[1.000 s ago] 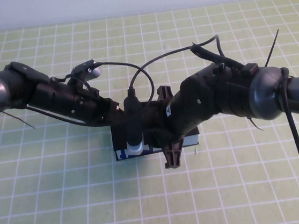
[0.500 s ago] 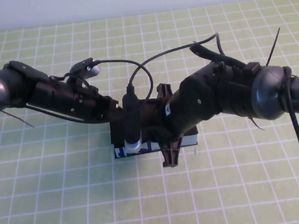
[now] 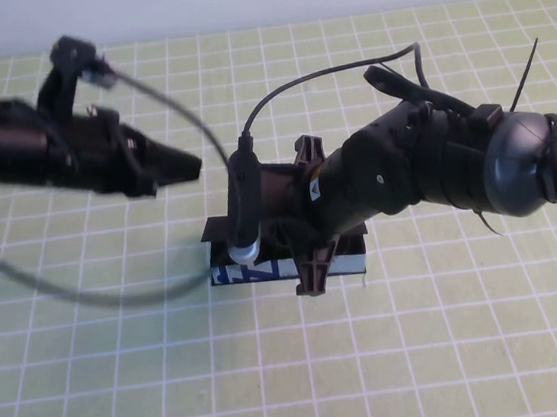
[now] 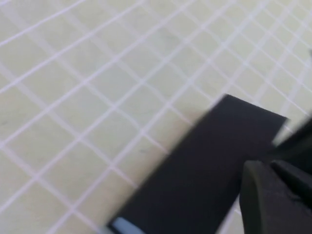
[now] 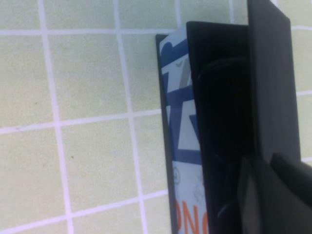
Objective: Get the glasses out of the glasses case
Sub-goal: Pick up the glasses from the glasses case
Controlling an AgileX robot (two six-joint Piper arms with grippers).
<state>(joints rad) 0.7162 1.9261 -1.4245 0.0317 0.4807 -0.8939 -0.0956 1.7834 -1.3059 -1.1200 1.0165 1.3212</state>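
At the open glasses case, the right gripper sits right over the middle of the worktop, and the coming lift depends on how it stands to the glasses inside. The case lies with its long axis running across the robot, pale blue lettered front facing the robot's side, black lid standing up behind. In the right wrist view the glasses show only as a dark rounded shape in the black lining, lying lengthwise along the case, directly under the right jaws. Those jaws are close together; whether they pinch the frame cannot be told, since any contact point is lost against the dark interior. The left gripper hangs above the worktop to the case's left, clear of it, its tip pointing toward the lid, and its jaws cannot be made out. The right arm is plainly nearer; a straight upward pull looks like what the glasses need.
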